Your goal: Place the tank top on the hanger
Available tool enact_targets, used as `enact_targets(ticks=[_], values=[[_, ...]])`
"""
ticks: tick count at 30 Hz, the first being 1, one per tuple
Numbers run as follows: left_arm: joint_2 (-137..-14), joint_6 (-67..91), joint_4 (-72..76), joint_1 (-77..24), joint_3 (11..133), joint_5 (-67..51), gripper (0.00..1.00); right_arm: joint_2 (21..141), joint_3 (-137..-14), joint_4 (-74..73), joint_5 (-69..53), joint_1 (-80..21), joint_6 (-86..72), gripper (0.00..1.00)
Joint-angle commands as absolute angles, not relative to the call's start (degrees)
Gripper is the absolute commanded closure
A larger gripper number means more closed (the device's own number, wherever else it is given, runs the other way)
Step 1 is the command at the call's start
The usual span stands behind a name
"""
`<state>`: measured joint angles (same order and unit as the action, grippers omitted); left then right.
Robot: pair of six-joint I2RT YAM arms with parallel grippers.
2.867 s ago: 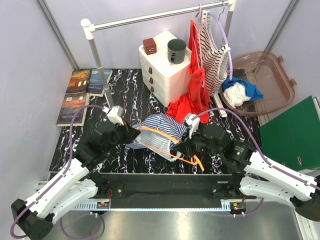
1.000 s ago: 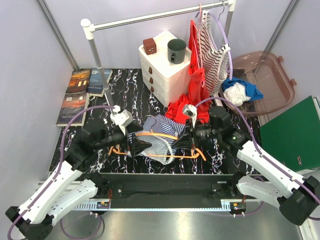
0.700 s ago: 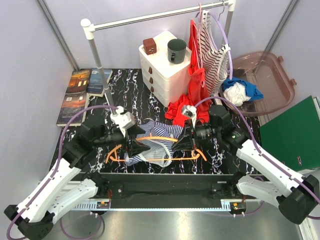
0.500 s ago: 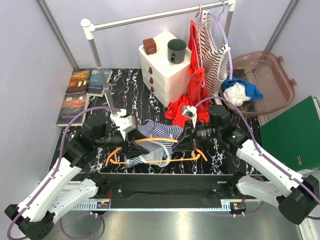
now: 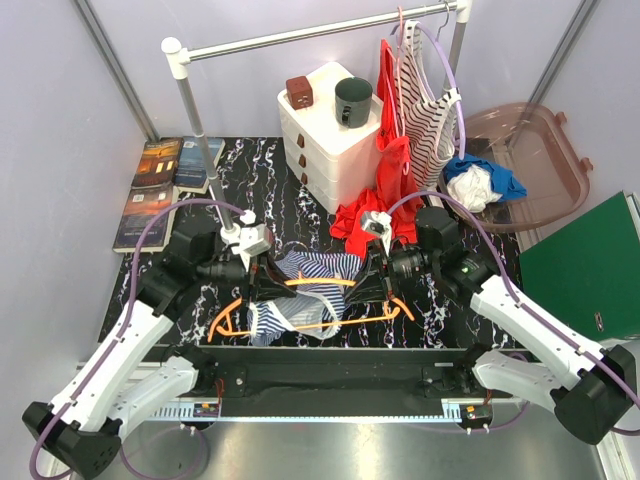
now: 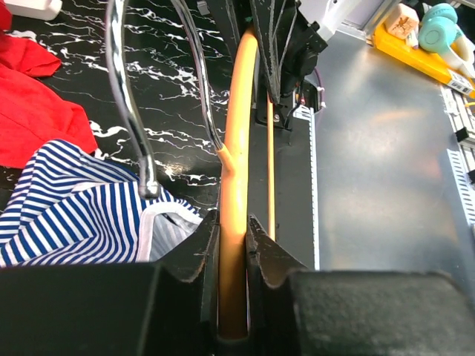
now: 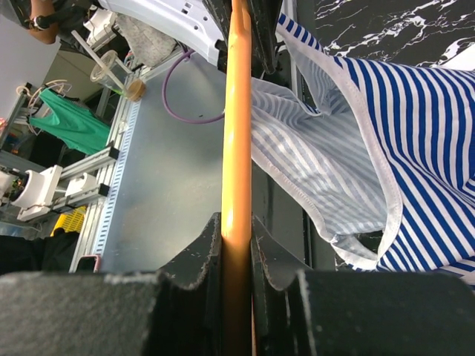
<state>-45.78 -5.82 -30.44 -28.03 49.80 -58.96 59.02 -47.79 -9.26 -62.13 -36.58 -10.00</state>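
Left gripper (image 5: 268, 290): jaws pressed onto the orange hanger (image 5: 310, 325). The wrist view shows the plastic pinched tight between both fingers.
Right gripper (image 5: 365, 288): jaws likewise clamped on the hanger's orange bar, which runs straight out between the fingers in its wrist view.
Hanger: held between the two grippers over the near part of the black marbled table (image 5: 250, 190), its length running left to right. One curved end sticks out past each gripper.
Hook (image 6: 126, 96): bare metal, curving away from the orange plastic, its tip just beside the cloth's white edge.
Tank top (image 5: 305, 268): navy-and-white striped, bunched between the grippers and draped on the hanger. Orange bars cross it at two heights, and part of it hangs below the lower bar.
Red garment (image 5: 375, 215): heaped on the table behind the right gripper, near the tank top.
Clothes rail (image 5: 300, 35): at the back, carrying a dark-red-and-white striped top (image 5: 430, 110) on a purple hanger (image 5: 450, 70).
White drawer unit (image 5: 325, 140): under the rail, with a dark mug (image 5: 352, 100) on top.
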Motion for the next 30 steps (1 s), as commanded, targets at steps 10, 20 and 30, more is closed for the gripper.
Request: enact_targets(ticks=[10,20,30], values=[[-44.4,-4.9,-29.3,-27.2,47.8,-50.1,1.0,59.9,-51.1,-5.7,-49.0,-34.7,-7.5,0.51],[-42.7,-4.0,-28.9,-27.2,46.5,-43.2,1.0,56.3,-50.2,-8.4,-25.8,-32.8,-9.2,0.05],[-39.7,-0.8,-28.5,-27.0,45.7,-22.5,1.0,44.3,-43.9,-9.0,-5.8,-32.9,-19.0,0.15]])
